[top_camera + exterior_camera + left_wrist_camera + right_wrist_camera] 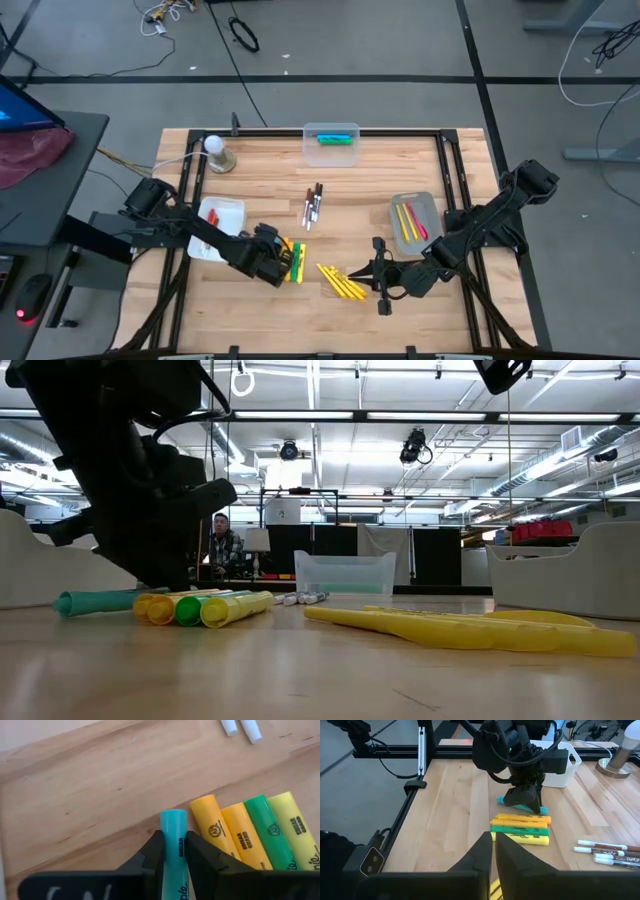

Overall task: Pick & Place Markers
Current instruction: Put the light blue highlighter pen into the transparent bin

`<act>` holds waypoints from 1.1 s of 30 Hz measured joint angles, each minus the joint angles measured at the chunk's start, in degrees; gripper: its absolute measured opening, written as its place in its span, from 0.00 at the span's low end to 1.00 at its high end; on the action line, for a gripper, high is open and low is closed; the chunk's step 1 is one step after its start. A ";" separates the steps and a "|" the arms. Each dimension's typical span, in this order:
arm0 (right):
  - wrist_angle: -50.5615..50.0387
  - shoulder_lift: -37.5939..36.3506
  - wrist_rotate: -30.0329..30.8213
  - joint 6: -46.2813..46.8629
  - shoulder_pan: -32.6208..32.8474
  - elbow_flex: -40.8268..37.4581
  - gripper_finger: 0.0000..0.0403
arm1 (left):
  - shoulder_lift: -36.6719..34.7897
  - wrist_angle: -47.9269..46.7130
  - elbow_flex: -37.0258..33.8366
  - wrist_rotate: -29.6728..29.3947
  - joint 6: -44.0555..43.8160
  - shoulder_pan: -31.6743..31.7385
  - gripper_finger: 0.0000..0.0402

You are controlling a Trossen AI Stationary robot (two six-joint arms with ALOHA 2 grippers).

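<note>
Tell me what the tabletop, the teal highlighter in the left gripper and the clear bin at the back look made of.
Tabletop: wood planks, matte, with visible grain and seams. Teal highlighter: likely smooth plastic, with a soft sheen and printed lettering; the left gripper pinches it. Clear bin: translucent, probably plastic; the background shows faintly through its walls.

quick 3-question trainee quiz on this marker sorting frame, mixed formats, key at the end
1. True or false: the left gripper has its fingers on either side of the blue marker.
2. Which bin holds slim yellow and red markers? A) white bin B) clear bin near the right arm C) far clear bin
3. Fill in: the right gripper hangs beside the slim ____ markers lying on the table.

Key: 1 true; 2 B; 3 yellow
</note>
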 joint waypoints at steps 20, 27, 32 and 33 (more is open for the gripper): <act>9.04 4.94 0.94 4.70 -5.45 -3.63 0.07 | -12.54 19.76 0.02 -22.55 27.45 -1.64 0.16; 32.67 15.12 -1.01 0.17 -10.87 -5.76 0.23 | -9.67 55.70 0.09 -22.44 61.85 -2.13 0.16; 53.42 22.12 -1.62 -6.67 -11.71 -5.81 0.40 | -8.70 65.61 0.09 -20.74 71.86 -2.47 0.16; 56.52 22.98 -1.69 -7.56 -11.67 -5.81 0.42 | -8.70 65.69 0.09 -20.64 72.06 -2.47 0.16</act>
